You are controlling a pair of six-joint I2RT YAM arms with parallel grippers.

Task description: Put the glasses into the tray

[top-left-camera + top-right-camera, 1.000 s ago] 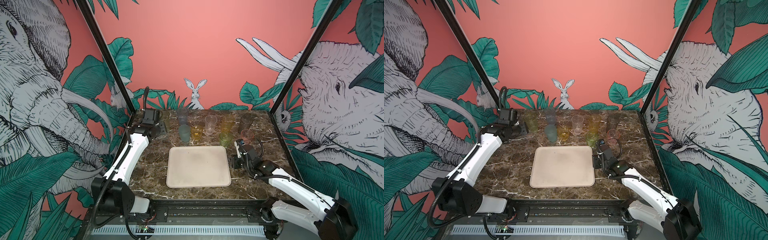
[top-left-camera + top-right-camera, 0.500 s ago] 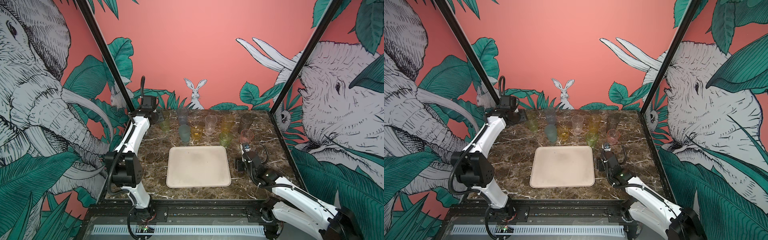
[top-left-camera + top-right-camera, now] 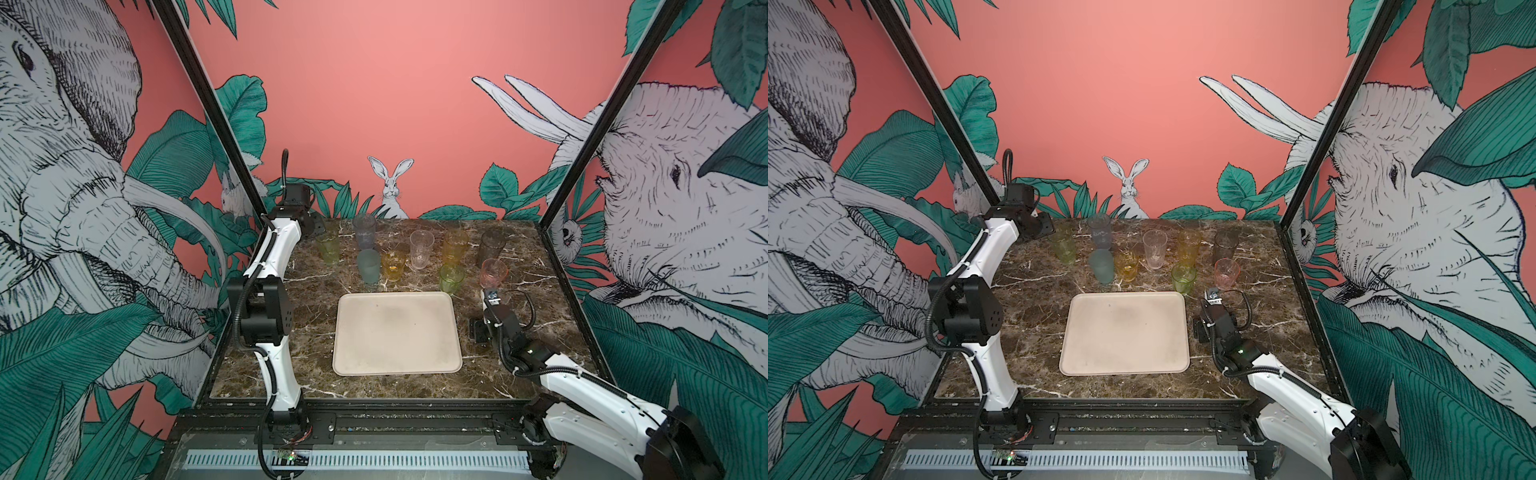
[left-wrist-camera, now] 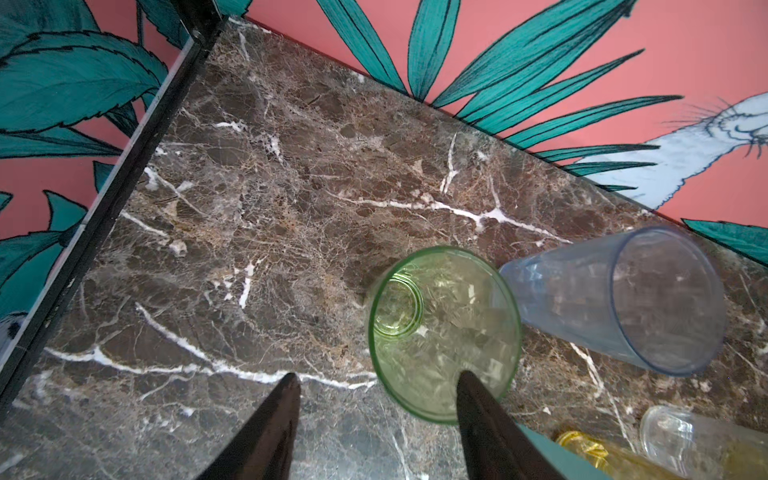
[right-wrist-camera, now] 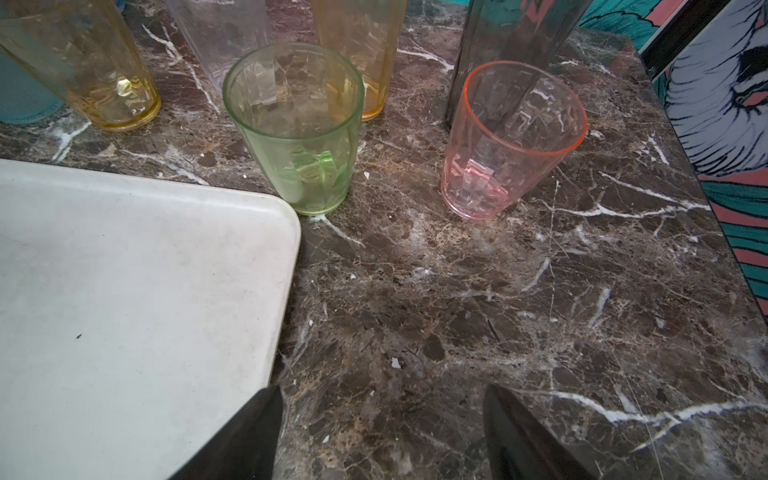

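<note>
The tray lies bare in front, all nine glasses standing on the marble beyond. Beside its corner the right gripper gapes empty, seemingly lined up on the pink glass. Farther back, the left gripper, open and gripping nothing, poises over the rim of a green glass.

Brown white-veined marble tabletop, coral-pink back wall with a painted white rabbit, sketchy grey animal murals on both sides, black frame posts.
</note>
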